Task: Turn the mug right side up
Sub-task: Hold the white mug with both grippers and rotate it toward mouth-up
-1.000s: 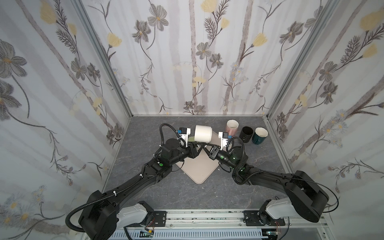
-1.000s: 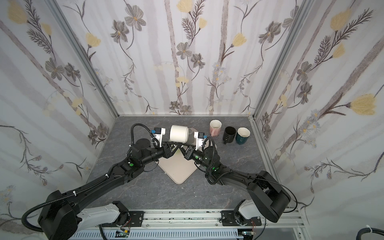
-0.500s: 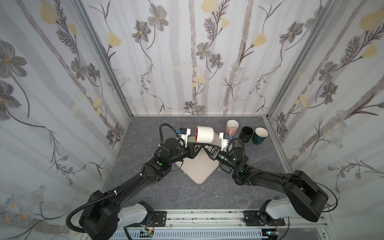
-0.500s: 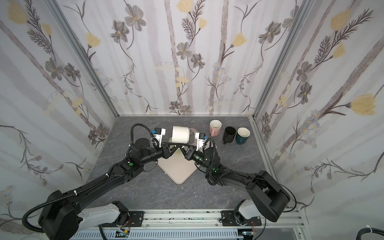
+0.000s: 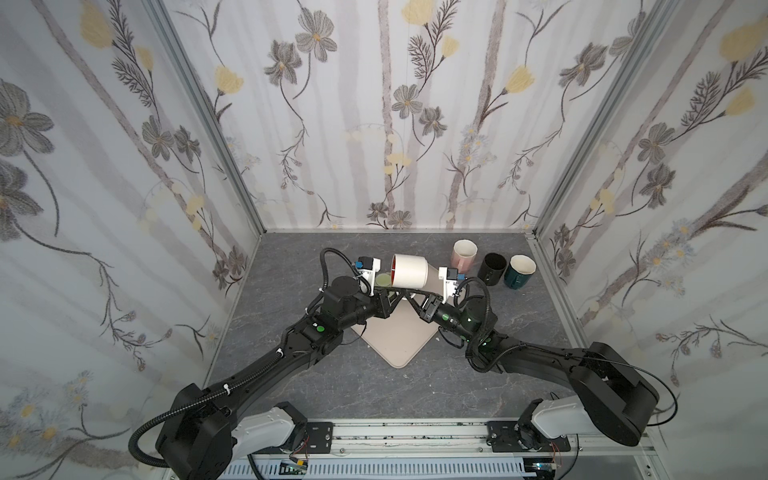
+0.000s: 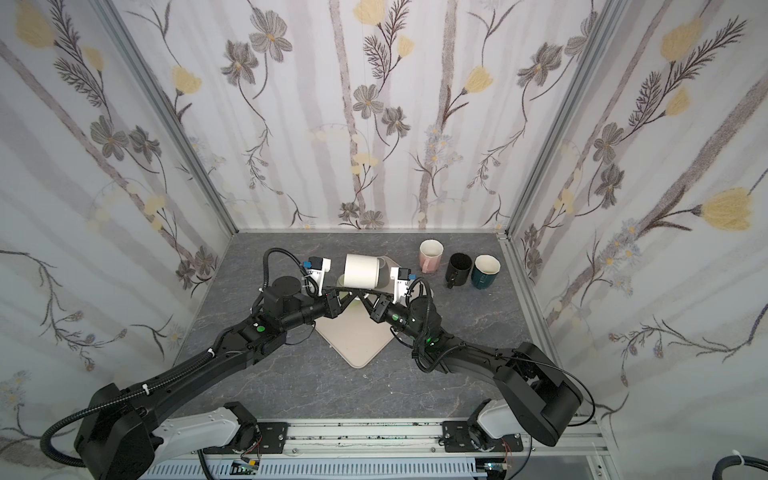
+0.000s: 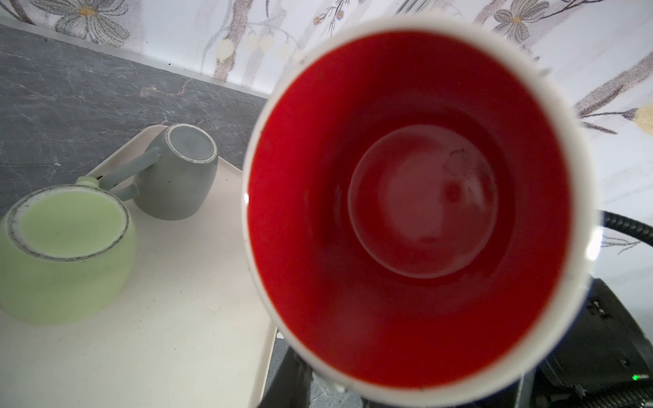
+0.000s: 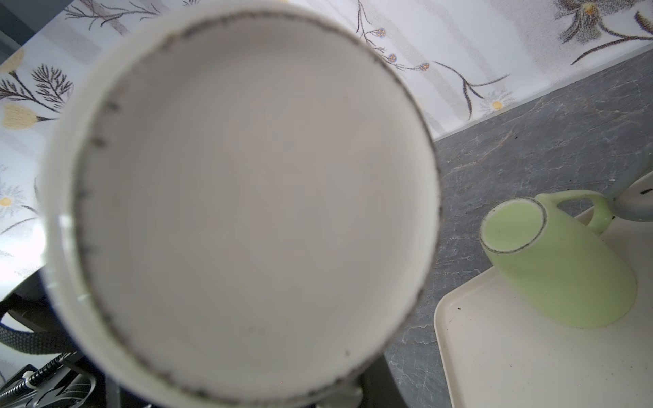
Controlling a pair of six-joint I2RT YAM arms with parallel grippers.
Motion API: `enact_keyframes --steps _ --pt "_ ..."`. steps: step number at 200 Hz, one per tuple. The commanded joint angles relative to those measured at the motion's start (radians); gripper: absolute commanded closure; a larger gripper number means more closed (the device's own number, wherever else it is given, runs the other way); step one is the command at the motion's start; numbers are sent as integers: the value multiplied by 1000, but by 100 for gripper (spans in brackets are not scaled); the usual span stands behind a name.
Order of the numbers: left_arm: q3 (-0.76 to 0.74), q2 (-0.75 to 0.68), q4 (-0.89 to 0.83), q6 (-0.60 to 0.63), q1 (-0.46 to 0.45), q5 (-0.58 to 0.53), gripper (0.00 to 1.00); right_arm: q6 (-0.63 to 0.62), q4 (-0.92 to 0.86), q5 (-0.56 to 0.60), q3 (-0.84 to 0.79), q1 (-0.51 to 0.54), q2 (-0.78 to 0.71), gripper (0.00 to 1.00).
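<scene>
A white mug point(image 5: 409, 272) point(image 6: 361, 270) with a red inside hangs on its side above the far end of the beige tray point(image 5: 395, 340). Its red mouth point(image 7: 417, 212) faces the left wrist camera, and its unglazed base point(image 8: 247, 197) faces the right wrist camera. Both grippers meet just beneath it in both top views: the left gripper point(image 5: 392, 291) from the left, the right gripper point(image 5: 409, 294) from the right. The right gripper is shut under the mug and holds it up. The mug hides the left gripper's jaws.
A green mug point(image 7: 67, 254) point(image 8: 558, 268) and a grey mug point(image 7: 180, 176) stand upside down on the tray, beside the held mug. Pink point(image 5: 464, 254), black point(image 5: 492, 266) and teal point(image 5: 519, 270) mugs stand upright at the back right, near the wall.
The mug has turned in the air, so its red mouth now shows toward the left arm. Both arms have stayed close under it.
</scene>
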Motion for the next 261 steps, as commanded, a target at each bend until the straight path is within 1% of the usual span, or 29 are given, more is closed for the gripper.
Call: enact_keyframes --steps 1,35,54,77,103,130,162,176,210,261 --pt "-5 -15 87 12 2 -148 100 -55 54 -202 -4 16 -10 100" --pt "-37 -41 132 19 0 -165 100 -55 56 -204 -5 15 -13 97" --pt "-39 -49 135 26 -1 -164 100 -54 58 -202 -10 15 -16 90" --pt "-37 -42 137 29 -2 -141 100 -50 71 -201 -16 15 -19 84" --pt "-37 -24 135 23 -3 -133 100 -43 81 -200 -18 16 -21 83" --pt "-30 -8 131 24 -6 -126 100 -41 83 -196 -20 15 -26 79" --pt "-32 -3 136 42 -9 -134 100 -39 78 -192 -20 15 -27 67" --pt "-24 6 126 56 -12 -124 100 -42 77 -189 -20 15 -28 64" --pt "18 43 59 84 -16 -104 100 -42 75 -183 -18 14 -28 61" --pt "38 68 -7 88 -18 -160 100 -50 57 -175 -17 8 -31 55"
